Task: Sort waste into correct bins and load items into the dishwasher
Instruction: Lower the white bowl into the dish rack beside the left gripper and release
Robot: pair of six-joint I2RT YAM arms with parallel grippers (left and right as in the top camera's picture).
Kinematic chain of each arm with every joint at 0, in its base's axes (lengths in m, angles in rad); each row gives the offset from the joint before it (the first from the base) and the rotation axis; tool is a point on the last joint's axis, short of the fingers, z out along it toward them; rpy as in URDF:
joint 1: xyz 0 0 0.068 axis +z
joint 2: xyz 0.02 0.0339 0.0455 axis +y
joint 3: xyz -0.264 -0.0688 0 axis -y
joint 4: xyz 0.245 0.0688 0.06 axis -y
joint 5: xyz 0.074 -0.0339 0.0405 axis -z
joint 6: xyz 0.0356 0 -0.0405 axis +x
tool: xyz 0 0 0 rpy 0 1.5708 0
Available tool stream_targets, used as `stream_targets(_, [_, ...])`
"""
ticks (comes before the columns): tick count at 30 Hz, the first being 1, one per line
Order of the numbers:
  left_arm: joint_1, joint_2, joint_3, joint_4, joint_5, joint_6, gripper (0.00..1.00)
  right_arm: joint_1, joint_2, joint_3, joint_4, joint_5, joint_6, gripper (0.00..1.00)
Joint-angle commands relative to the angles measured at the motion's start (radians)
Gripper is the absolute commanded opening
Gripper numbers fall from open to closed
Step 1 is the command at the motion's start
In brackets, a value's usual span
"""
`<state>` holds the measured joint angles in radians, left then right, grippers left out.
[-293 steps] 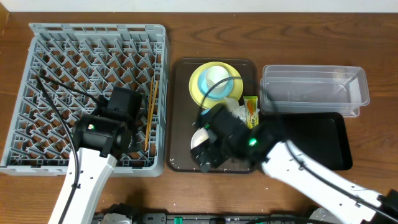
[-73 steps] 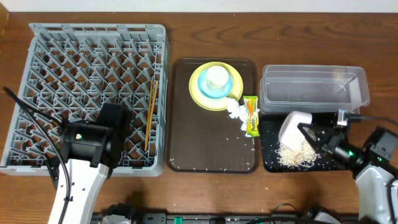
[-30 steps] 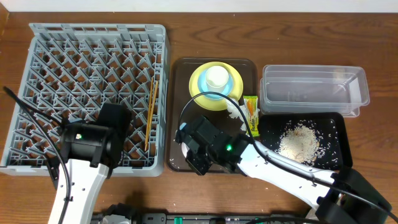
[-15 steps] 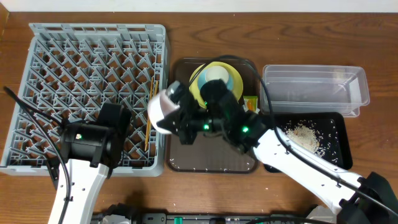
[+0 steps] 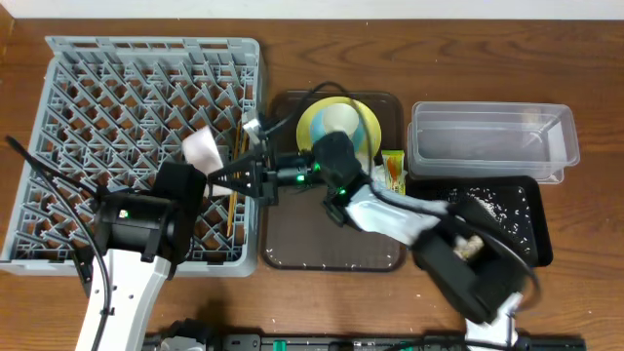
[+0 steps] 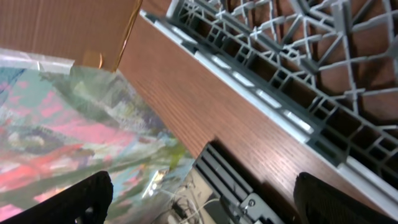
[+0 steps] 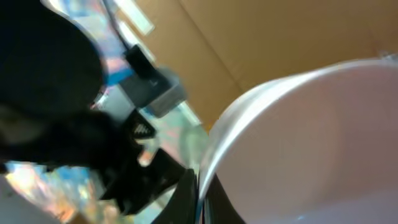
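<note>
My right gripper (image 5: 218, 176) is shut on the rim of the white bowl (image 5: 203, 147), holding it tilted above the right side of the grey dishwasher rack (image 5: 88, 88). In the right wrist view the fingers (image 7: 186, 196) pinch the bowl's rim (image 7: 311, 143). The wooden chopsticks (image 5: 231, 210) lie in the rack just under it. My left gripper (image 6: 202, 199) is open and empty near the rack's front rim (image 6: 267, 99). The yellow plate (image 5: 310, 136) carries the blue bowl and white cup (image 5: 337, 119). The green-and-orange wrapper (image 5: 393, 173) lies beside it. Crumbs (image 5: 480, 195) lie in the black tray (image 5: 522, 244).
The dark brown serving tray (image 5: 331, 239) sits between the rack and the bins, with my right arm (image 5: 390, 210) stretched across it. The clear tub (image 5: 492, 141) stands behind the black tray. My left arm (image 5: 141, 222) hangs over the middle of the rack's front edge.
My right arm has swung left, carrying the white bowl from above the brown tray to above the rack's right side. The left arm has stayed put.
</note>
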<state>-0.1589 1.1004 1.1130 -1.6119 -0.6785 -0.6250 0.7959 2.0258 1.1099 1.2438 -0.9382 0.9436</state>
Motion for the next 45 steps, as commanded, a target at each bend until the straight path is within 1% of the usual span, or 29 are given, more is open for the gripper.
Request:
stream_targets(1, [0.003, -0.003, 0.002, -0.074, -0.001, -0.008, 0.93, 0.01, 0.09, 0.006, 0.186, -0.042, 0.326, 0.01])
stream_targets(4, [0.003, -0.003, 0.002, -0.074, -0.001, -0.008, 0.93, 0.014, 0.143, 0.006, 0.204, -0.038, 0.38, 0.01])
stream_targets(9, [0.003, -0.003, 0.002, -0.074, -0.001, -0.008, 0.93, 0.053, 0.193, 0.006, 0.204, -0.028, 0.379, 0.01])
stream_targets(16, [0.003, -0.003, 0.002, -0.074, -0.001, -0.008, 0.94, 0.111, 0.193, 0.009, 0.231, 0.015, 0.368, 0.01])
stream_targets(25, [0.003, -0.003, 0.002, -0.074, -0.001, -0.008, 0.93, 0.141, 0.193, 0.01, 0.233, 0.043, 0.357, 0.01])
stream_targets(31, [0.003, -0.003, 0.002, -0.074, -0.001, -0.008, 0.93, 0.16, 0.193, 0.01, 0.241, 0.048, 0.38, 0.01])
stream_targets(38, [0.003, -0.003, 0.002, -0.074, -0.001, -0.008, 0.93, 0.157, 0.193, 0.009, 0.217, 0.042, 0.378, 0.01])
stream_targets(42, [0.003, -0.003, 0.002, -0.074, -0.001, -0.008, 0.93, 0.126, 0.193, 0.009, 0.21, 0.012, 0.365, 0.01])
stream_targets(43, [0.003, -0.003, 0.002, -0.074, -0.001, -0.008, 0.93, 0.114, 0.193, 0.009, 0.21, -0.005, 0.365, 0.04])
stream_targets(44, [0.003, -0.003, 0.002, -0.074, -0.001, -0.008, 0.93, 0.092, 0.193, 0.009, 0.21, -0.04, 0.37, 0.15])
stream_targets(45, [0.003, -0.003, 0.002, -0.074, -0.001, -0.008, 0.93, 0.08, 0.193, 0.009, 0.21, -0.058, 0.379, 0.21])
